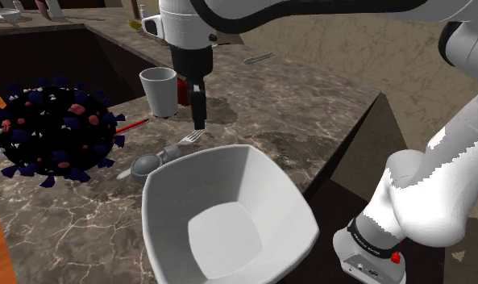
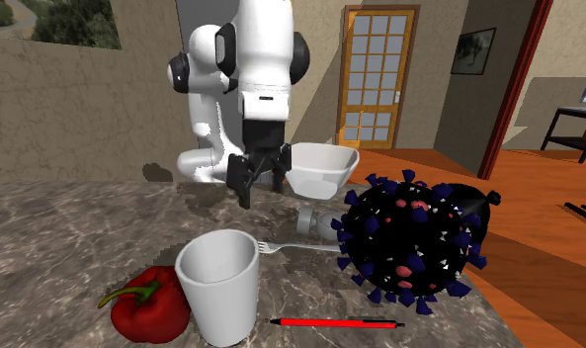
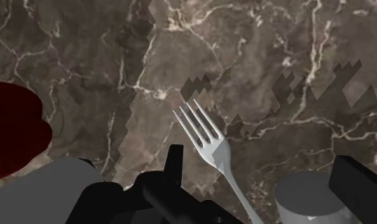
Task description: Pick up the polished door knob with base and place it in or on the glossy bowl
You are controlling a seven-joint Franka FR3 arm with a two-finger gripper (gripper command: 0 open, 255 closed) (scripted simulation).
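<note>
The door knob (image 1: 147,165) is a grey metal knob on a round base, lying on the marble counter just beyond the white bowl's (image 1: 229,211) far rim. My black gripper (image 1: 198,123) hangs open above the counter over a silver fork (image 1: 189,138), between the knob and a white cup (image 1: 159,90). In the second exterior view the gripper (image 2: 262,180) stands in front of the bowl (image 2: 323,168), and the knob (image 2: 317,225) lies lower and to its right. Through the wrist view the fork (image 3: 209,141) lies between my fingers (image 3: 174,164), and the knob (image 3: 308,198) sits by the other finger, untouched.
A large black spiky ball (image 1: 56,129) sits left of the knob. A red pepper (image 2: 142,302) rests beside the cup (image 2: 218,285), with a red pen (image 2: 337,322) nearby. A sunken sink (image 1: 84,60) lies behind the ball. The counter edge (image 1: 350,137) drops off at the shoulder view's right.
</note>
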